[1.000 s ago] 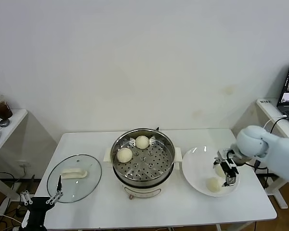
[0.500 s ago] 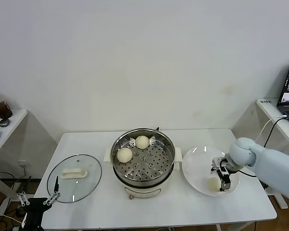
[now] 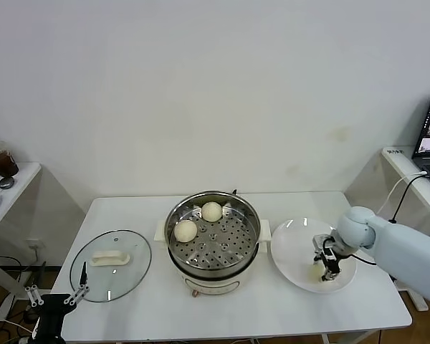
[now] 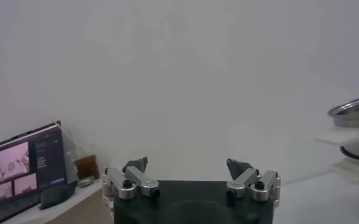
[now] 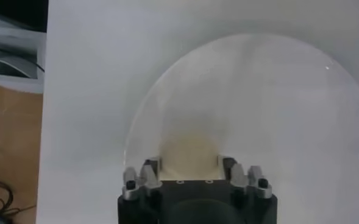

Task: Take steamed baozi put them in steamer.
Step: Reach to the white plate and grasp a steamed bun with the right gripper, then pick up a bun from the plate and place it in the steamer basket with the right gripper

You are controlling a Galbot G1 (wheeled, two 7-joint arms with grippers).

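white plate (image 3: 290, 247): right gripper (image 3: 323, 264) fingers straddle a baozi (image 5: 190, 155); left gripper (image 4: 190, 176) wide.

On the desk (image 3: 236, 315), the steamer (image 3: 213, 242) sits centre holding two baozi (image 3: 185, 230), lid (image 3: 110, 264) to its left, plate (image 3: 294, 247) to its right.

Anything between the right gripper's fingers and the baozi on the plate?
Nothing: in the right wrist view, the right gripper straddles the baozi on the plate.
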